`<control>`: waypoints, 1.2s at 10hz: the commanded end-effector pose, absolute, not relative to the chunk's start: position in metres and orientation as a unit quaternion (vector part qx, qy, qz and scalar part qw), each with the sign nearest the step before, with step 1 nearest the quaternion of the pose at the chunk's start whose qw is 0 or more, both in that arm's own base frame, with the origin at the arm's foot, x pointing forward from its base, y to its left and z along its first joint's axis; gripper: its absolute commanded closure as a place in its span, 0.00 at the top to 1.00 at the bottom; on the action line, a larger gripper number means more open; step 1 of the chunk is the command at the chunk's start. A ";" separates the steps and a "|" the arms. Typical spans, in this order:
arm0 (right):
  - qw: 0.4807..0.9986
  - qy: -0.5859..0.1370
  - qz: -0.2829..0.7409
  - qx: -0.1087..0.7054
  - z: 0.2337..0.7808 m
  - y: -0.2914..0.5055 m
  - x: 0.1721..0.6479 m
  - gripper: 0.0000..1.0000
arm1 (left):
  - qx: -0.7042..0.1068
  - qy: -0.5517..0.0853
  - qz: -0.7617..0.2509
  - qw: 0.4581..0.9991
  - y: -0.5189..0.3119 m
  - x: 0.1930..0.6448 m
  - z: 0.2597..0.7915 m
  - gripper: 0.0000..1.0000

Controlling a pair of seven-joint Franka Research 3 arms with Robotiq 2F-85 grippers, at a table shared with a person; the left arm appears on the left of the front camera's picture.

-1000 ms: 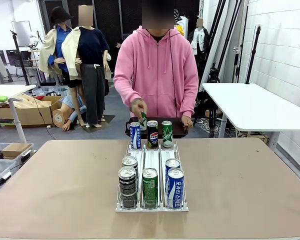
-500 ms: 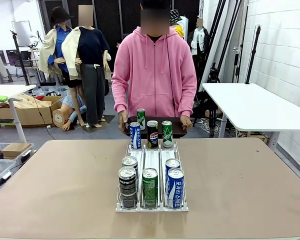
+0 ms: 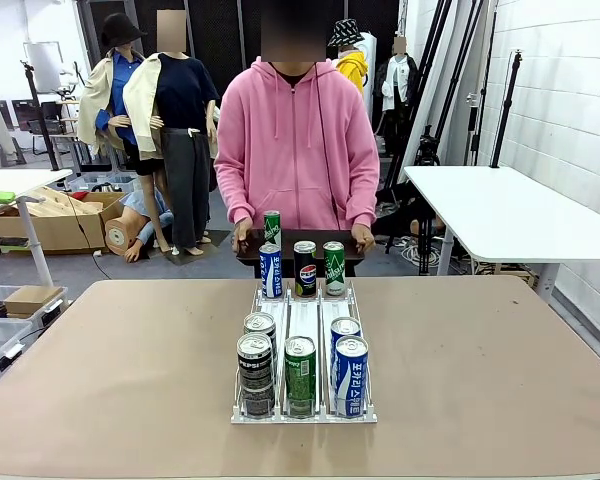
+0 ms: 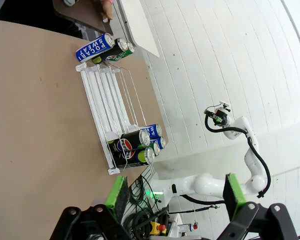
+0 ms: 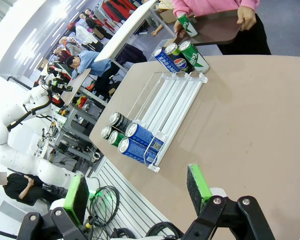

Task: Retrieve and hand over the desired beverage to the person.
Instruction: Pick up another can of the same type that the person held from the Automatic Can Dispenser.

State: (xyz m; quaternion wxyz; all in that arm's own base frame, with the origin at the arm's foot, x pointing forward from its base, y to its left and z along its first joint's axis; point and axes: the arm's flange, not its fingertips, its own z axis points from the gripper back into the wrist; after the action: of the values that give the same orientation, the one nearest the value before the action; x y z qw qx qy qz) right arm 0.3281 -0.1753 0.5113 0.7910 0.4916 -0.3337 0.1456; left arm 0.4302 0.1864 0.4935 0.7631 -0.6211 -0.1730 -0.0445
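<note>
The person in a pink hooded sweatshirt stands at the table's far side. Both hands hold a dark tray with one green can upright on it. A white rack lies mid-table. At its far end stand a blue can, a Pepsi can and a green can. Several cans crowd its near end. My left gripper is open and holds nothing, well short of the rack. My right gripper is open too, back from the rack.
The brown table has bare room on both sides of the rack. A white table stands at the back right. Cardboard boxes and stands sit at the back left.
The person let go of the green can on the tray, straightened up, and now holds the tray with both hands, slightly higher. The cans in the rack have not moved.
</note>
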 end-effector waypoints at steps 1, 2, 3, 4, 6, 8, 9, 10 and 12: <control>0.781 -0.342 0.146 0.501 0.513 -0.175 0.330 1.00 | -0.618 -0.176 -0.042 0.765 0.186 0.428 0.497 1.00; 0.781 -0.342 0.146 0.501 0.513 -0.175 0.330 1.00 | -0.618 -0.176 -0.042 0.765 0.186 0.428 0.497 1.00; 0.781 -0.342 0.146 0.501 0.513 -0.175 0.330 1.00 | -0.618 -0.176 -0.042 0.765 0.186 0.428 0.497 1.00; 0.781 -0.342 0.146 0.501 0.513 -0.175 0.330 1.00 | -0.621 -0.173 -0.045 0.763 0.186 0.430 0.493 1.00; 0.781 -0.342 0.146 0.501 0.513 -0.175 0.330 1.00 | -0.619 -0.154 -0.055 0.768 0.171 0.419 0.503 1.00; 0.781 -0.342 0.146 0.501 0.513 -0.175 0.330 1.00 | -0.607 -0.133 -0.054 0.781 0.148 0.409 0.517 1.00; 0.781 -0.342 0.146 0.501 0.513 -0.175 0.330 1.00 | -0.591 -0.123 -0.059 0.795 0.133 0.404 0.525 1.00; 0.781 -0.342 0.146 0.501 0.513 -0.175 0.330 1.00 | -0.574 -0.113 -0.066 0.809 0.120 0.398 0.536 1.00; 0.781 -0.342 0.146 0.501 0.513 -0.175 0.330 1.00 | -0.535 -0.103 -0.106 0.832 0.079 0.386 0.546 1.00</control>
State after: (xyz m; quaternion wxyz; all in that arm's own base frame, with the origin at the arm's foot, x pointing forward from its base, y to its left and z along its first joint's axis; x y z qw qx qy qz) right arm 0.3283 -0.1747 0.5115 0.7911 0.4916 -0.3332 0.1464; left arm 0.3950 0.1006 0.5485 0.8155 -0.5603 -0.1054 -0.0993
